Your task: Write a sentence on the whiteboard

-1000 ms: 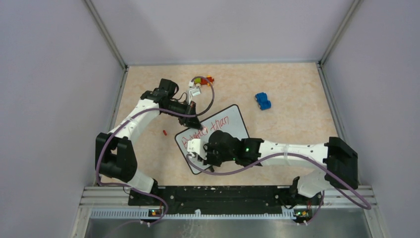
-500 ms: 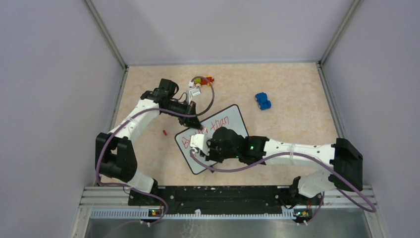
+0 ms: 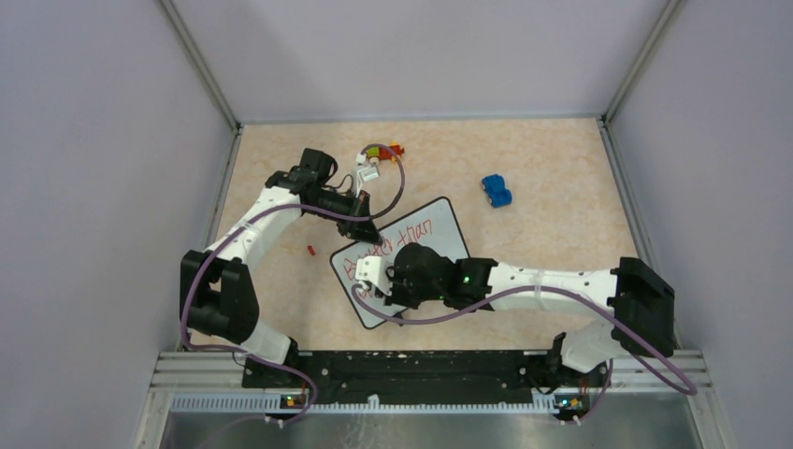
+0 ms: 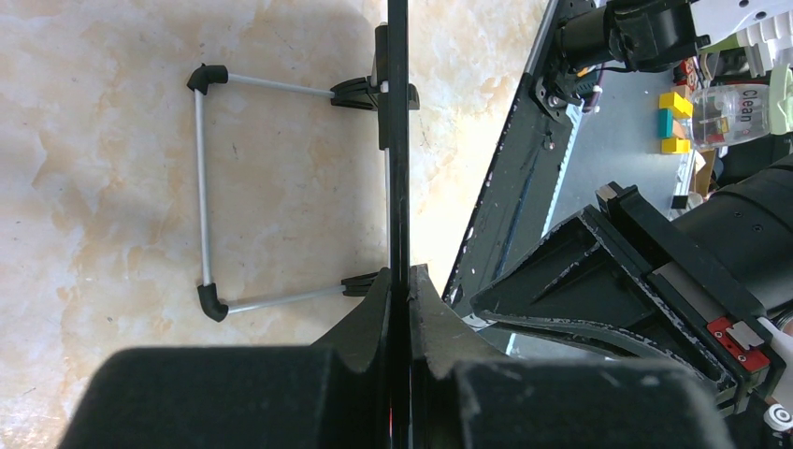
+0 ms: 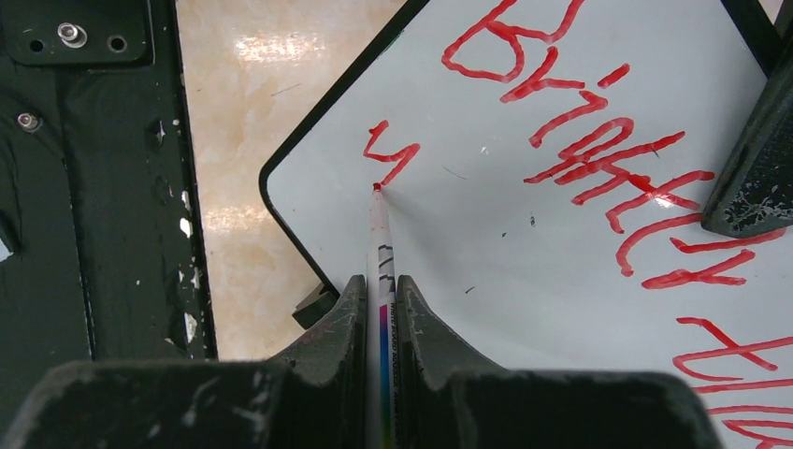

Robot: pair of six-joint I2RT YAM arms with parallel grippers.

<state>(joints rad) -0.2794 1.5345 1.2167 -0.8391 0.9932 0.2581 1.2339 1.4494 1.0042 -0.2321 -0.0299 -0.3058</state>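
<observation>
Seen from above on the marbled counter (image 3: pixel 561 234): two white arms meeting at a small whiteboard (image 3: pixel 447 243) near the middle, set askew to the counter's edges. Reaching in from the left, the left arm (image 3: pixel 271 201), with the left jaws pinched together on the board's far-left rim. In the left wrist view, a thin dark strip running straight out from between them, wire stand (image 4: pixel 201 187) off to one side. Stretching across from the right, the right arm (image 3: pixel 552 281), nearer to the blank part and lying over the board's near portion. Clamped in the right jaws, a thin white marker (image 5: pixel 382 253), long axis straight ahead of them, red tip touching the white face. Reads "Brighter than" in red script, the sentence (image 5: pixel 598 140) slanting down and to the right in the right wrist view. Opens a second line with one short zigzag stroke (image 5: pixel 391 154) close to the board's rounded corner, ending at the tip. Leaves the unwritten band to the right of the marker, parallel to the first line, likely calling for a sideways drag that way rather than a push forward. Risks a smear or skip with any shift of the board under pressure; hence, probably, the left-side hold. Well apart, farther back: a blue toy car (image 3: pixel 497 191) and a cluster of coloured blocks (image 3: pixel 383 150). Near the board's left corner: a small red piece (image 3: pixel 309 250), possibly a cap.
</observation>
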